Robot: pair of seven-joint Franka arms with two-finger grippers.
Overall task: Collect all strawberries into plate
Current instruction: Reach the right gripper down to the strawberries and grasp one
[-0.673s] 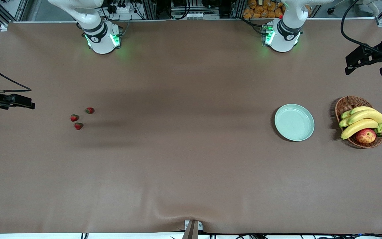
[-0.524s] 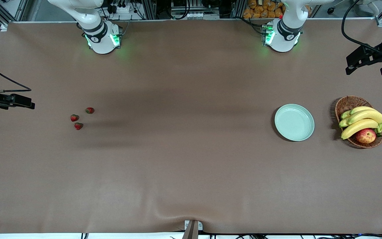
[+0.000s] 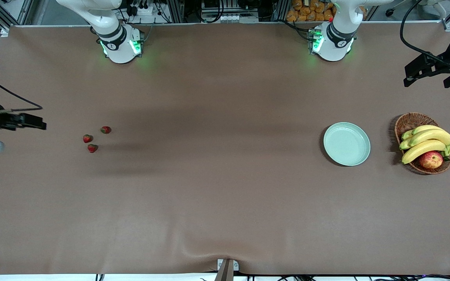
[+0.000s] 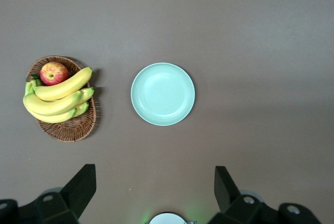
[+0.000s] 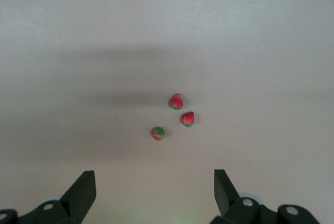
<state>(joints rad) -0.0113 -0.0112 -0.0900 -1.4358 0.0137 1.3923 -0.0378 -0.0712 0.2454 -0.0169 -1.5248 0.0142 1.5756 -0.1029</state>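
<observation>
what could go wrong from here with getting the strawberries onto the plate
The three strawberries lie close together toward the right arm's end, so the open right tool may nudge one berry while closing on another. The plate sits far off toward the left arm's end, below the open left tool, so a long carry or handover could drop a berry. The basket beside the plate could be bumped.

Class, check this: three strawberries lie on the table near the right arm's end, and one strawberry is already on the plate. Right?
Not quite. The plate holds nothing, as the front view and left wrist view show. All three strawberries do lie on the table near the right arm's end.
</observation>
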